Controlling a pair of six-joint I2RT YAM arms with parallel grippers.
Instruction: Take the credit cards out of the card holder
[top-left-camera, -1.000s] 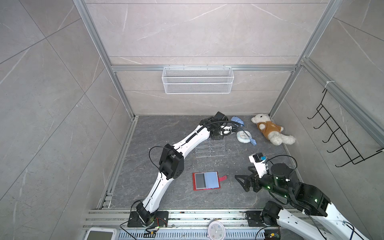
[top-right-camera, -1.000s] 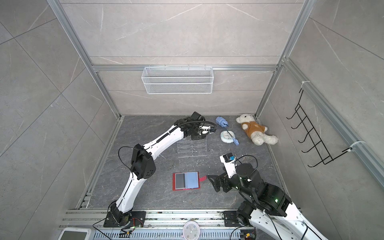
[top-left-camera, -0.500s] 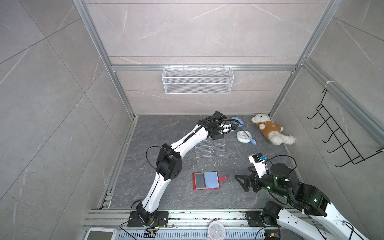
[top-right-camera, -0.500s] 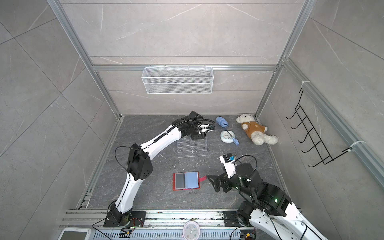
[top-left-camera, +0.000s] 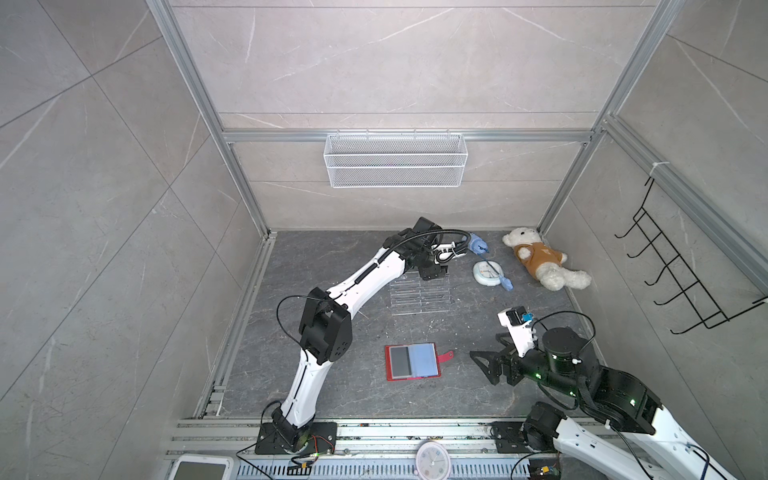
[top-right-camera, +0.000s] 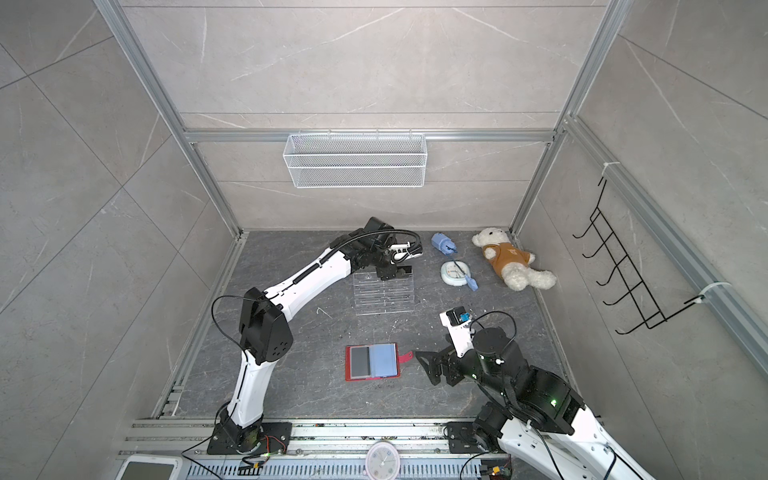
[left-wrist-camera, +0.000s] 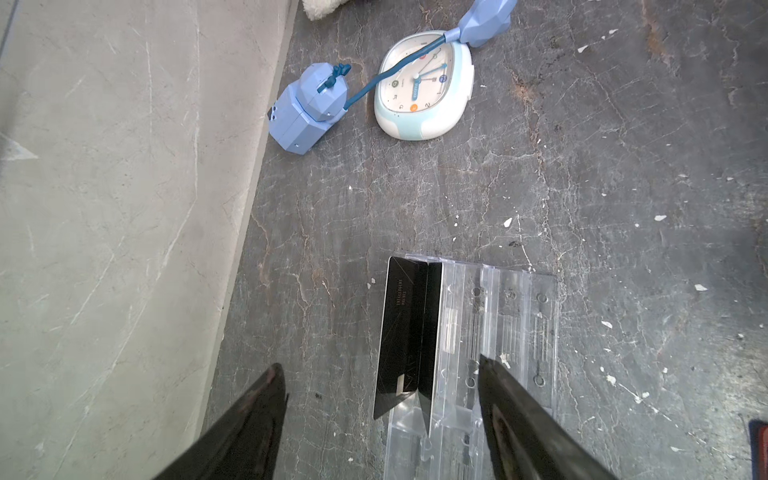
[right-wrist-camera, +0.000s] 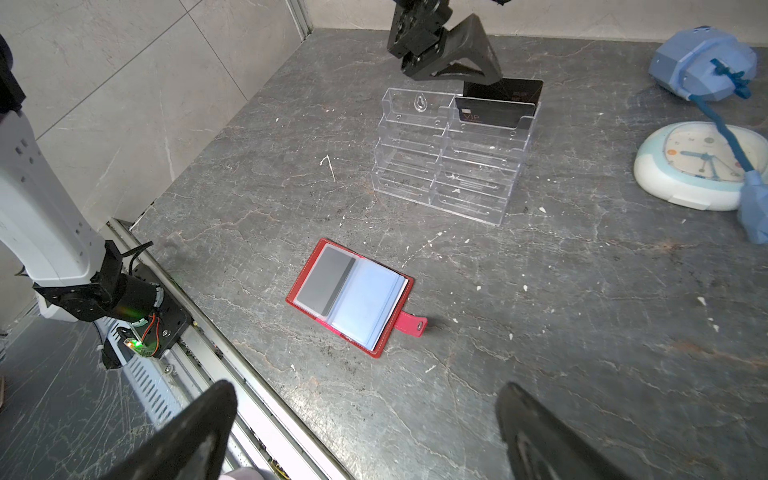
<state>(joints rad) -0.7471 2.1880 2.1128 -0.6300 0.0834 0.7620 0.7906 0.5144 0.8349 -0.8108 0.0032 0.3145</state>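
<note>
Both black cards sit at the acrylic stand, red card holder open on the desk

The credit cards (left-wrist-camera: 409, 328) stand on edge at the back top tier of the clear acrylic stand (right-wrist-camera: 449, 166), on its right side, the VIP card (right-wrist-camera: 494, 112) in front and the other tilted away behind it; the left jaws hang wide above them, gripping nothing. The card holder (top-left-camera: 413, 361) lies flat and open, well apart from the stand, its snap tab toward the right jaws, which hover wide and empty. An alarm clock (top-left-camera: 486, 273), a blue faceted toy (left-wrist-camera: 307, 112) and a teddy bear (top-left-camera: 536, 259) lie beside the stand
</note>
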